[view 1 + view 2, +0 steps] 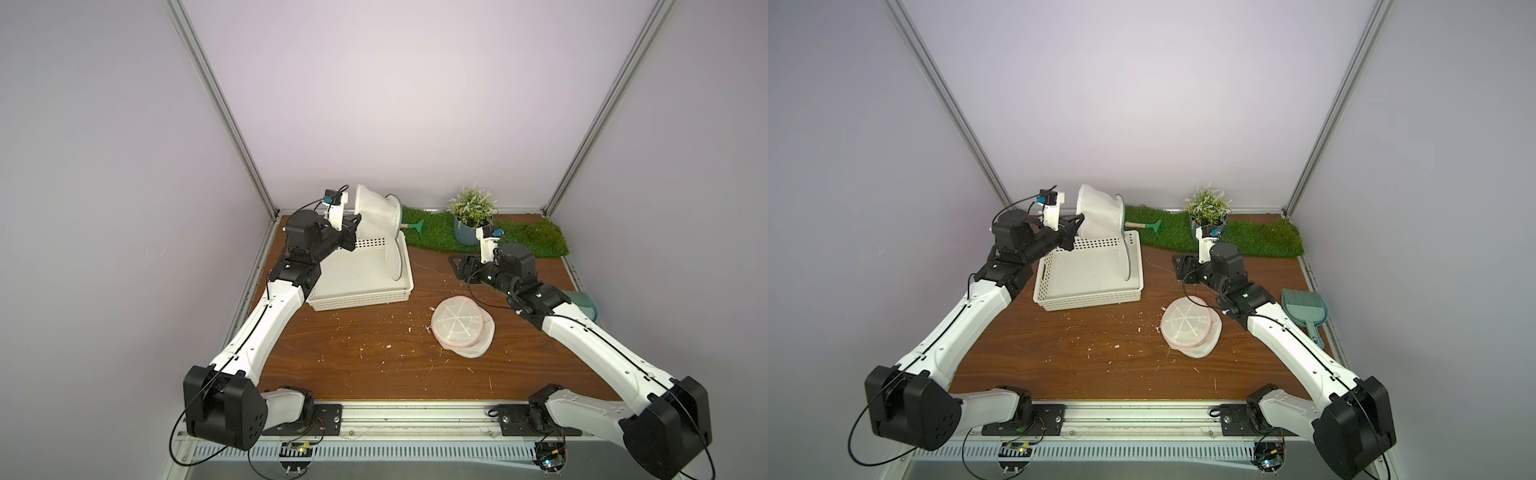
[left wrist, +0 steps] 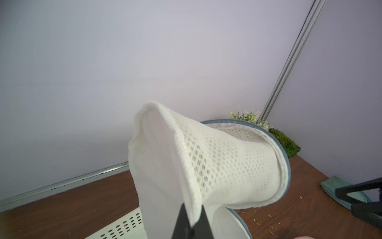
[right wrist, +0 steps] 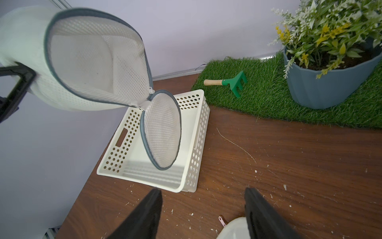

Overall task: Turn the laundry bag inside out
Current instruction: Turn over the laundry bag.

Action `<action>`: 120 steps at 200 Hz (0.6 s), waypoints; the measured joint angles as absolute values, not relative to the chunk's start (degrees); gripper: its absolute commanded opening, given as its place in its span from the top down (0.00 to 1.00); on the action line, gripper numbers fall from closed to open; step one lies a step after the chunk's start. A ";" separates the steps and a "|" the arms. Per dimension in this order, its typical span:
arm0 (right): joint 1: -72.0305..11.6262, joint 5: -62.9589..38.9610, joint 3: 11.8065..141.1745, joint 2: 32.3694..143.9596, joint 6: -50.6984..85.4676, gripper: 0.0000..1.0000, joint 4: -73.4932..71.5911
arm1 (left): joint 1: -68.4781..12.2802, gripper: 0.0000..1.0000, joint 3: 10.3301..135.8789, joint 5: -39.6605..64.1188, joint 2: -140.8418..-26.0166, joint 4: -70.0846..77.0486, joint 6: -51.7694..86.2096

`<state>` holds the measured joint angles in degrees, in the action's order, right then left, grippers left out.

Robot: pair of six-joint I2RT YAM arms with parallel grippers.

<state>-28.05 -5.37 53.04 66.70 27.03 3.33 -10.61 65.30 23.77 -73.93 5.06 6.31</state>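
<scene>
Above one basket, one laundry bag

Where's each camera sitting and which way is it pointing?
Top views: high at the front, looking down and back over the table; both arms show whole, left gripper shut on the bag, right gripper open.
Left wrist: on the left arm, looking along the gripper at the pinched bag and back wall; its fingertips show.
Right wrist: on the right arm, facing the basket and the bag's mouth; both fingers show.
Shared: both wrist views see the bag.
</scene>
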 measured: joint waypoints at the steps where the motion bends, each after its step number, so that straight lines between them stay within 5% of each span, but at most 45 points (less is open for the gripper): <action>1: -28.03 -5.39 53.06 66.70 27.00 0.31 3.36 | -10.55 1.00 65.49 23.97 -74.00 5.04 6.31; 120: -22.37 -5.39 57.87 55.86 16.67 0.27 6.33 | -13.10 1.00 79.02 48.21 -79.40 7.29 11.07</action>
